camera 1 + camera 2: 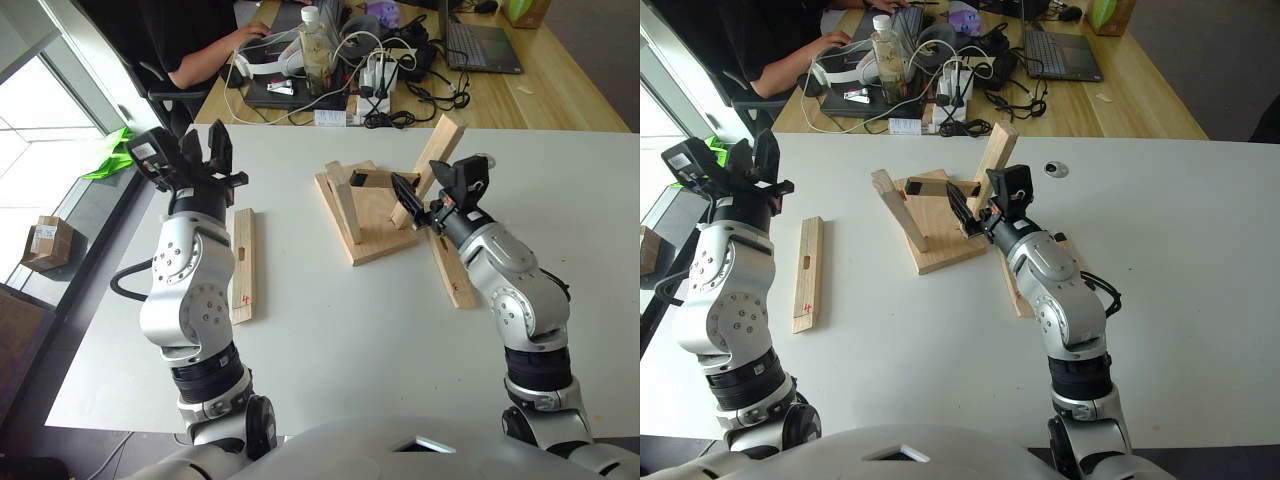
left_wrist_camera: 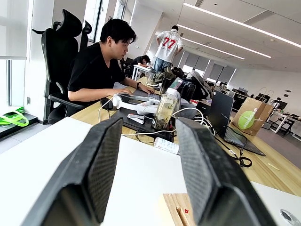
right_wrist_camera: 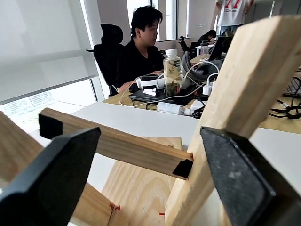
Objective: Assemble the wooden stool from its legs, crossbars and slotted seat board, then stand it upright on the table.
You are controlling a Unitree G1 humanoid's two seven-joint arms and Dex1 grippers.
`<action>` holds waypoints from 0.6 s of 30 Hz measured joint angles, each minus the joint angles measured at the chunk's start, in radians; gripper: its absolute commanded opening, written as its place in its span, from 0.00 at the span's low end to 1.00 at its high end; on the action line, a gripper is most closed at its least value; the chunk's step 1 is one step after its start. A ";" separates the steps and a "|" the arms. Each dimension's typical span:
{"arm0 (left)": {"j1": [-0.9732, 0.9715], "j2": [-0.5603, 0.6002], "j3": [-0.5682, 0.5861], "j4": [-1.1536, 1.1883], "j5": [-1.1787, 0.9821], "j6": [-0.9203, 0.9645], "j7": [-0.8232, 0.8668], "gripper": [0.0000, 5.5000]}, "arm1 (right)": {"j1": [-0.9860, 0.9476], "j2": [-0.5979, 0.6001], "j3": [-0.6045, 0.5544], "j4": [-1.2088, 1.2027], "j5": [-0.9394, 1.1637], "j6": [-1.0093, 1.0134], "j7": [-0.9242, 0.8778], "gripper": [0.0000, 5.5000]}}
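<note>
left tool [image 1: 205,150] hangs released above the left side of the worktop [image 1: 330,340], fingers spread, nothing in it. just beside it a loose leg [image 1: 242,265] lies flat, slot up. at the centre the seat board [image 1: 375,235] lies flat with a short leg [image 1: 340,200] sticking up from it at a tilt. a crossbar [image 3: 117,143] with its left end free runs into a second leg [image 1: 432,160], which leans off to the right. the right tool [image 1: 428,195] is released too, one finger on each side of the leaning leg close to the crossbar joint, not yet clamped on it. another piece [image 1: 455,280] lies flat under the right forearm.

the step looks to be seating the leaning leg in the board. to do it well, clamp square on the leg's flat faces, low down near the joint. bring it upright until its foot lines up with the slot, then press along the leg's own line. levering sideways would likely pull the crossbar out of its hole. the board is unheld and may skate, so the free left tool could pin it.

the worktop is white, smooth and bare of grip. windows stand at far left. behind is a second, wooden worktop with a bottle [image 1: 315,45], cables and a laptop [image 1: 480,40].
</note>
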State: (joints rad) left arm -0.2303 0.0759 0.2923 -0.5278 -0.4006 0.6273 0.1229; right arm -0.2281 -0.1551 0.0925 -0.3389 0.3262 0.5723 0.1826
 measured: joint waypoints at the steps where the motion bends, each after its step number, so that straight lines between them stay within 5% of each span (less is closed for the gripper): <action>1: 0.002 -0.002 -0.003 0.000 0.000 0.000 0.000 0.37 | 0.000 0.001 -0.005 0.001 0.000 0.000 -0.002 0.71; 11: 0.012 -0.003 -0.012 0.000 0.001 -0.002 0.001 0.37 | -0.035 0.119 -0.020 -0.105 0.208 0.064 0.051 0.71; 18: 0.029 0.021 -0.109 0.011 0.055 -0.010 -0.044 0.37 | -0.314 0.146 -0.055 0.252 0.076 0.037 -0.061 0.71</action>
State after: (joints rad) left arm -0.2014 0.0965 0.1829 -0.5169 -0.3451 0.6169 0.0793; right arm -0.5420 -0.0094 0.0378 -0.0872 0.4026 0.6096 0.1219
